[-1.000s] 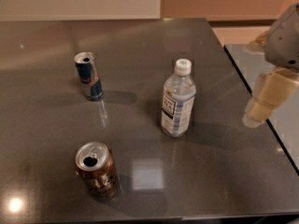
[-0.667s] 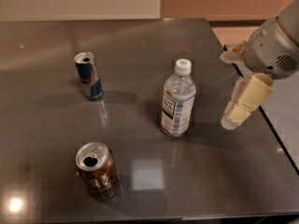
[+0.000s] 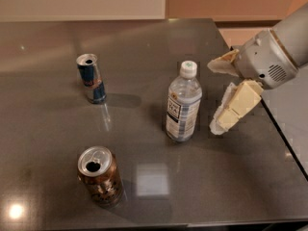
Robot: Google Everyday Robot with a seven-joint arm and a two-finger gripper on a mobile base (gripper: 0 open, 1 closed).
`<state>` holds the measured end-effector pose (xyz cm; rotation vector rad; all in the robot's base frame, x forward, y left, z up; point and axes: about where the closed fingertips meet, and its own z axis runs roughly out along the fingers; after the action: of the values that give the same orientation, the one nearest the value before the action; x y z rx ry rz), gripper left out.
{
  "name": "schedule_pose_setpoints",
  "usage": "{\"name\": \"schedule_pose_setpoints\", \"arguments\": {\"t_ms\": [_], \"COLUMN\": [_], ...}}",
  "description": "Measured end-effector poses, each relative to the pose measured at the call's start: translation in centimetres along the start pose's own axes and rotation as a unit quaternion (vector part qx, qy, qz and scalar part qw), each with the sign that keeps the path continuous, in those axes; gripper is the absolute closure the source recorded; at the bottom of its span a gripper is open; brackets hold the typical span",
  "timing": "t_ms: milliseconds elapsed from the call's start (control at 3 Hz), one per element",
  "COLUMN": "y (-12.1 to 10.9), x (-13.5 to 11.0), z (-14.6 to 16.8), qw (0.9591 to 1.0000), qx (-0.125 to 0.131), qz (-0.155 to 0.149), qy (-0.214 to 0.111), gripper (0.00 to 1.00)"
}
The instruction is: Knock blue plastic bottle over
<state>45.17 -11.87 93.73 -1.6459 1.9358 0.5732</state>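
Blue plastic bottle (image 3: 183, 105) stands upright near the middle of the dark table (image 3: 159, 42), white cap on. Its pale label has dark print, too small to read. End effector (image 3: 212, 96) sits at 3 o'clock of the bottle, just beside it, with no visible contact. Its cream fingers (image 3: 236, 107) are spread wide, tips toward the bottle, holding nothing. Slim blue-silver can (image 3: 91, 78) is upright at 10 o'clock of the bottle, well apart, brand not legible. Brown-gold can (image 3: 100, 176) is at 7 o'clock, upright, tab opened, markings unreadable.
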Motion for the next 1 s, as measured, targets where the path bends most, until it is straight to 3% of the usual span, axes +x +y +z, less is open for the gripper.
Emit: {"name": "schedule_pose_setpoints", "arguments": {"t_ms": [667, 1000], "y": [0.2, 0.4], "x": [-1.8, -2.2], "z": [1.8, 2.8], "qw": [0.9975, 0.9962], "qx": [-0.001, 0.000], "qz": [-0.009, -0.011], "qy": [-0.070, -0.087], "gripper": [0.00, 0.00]}}
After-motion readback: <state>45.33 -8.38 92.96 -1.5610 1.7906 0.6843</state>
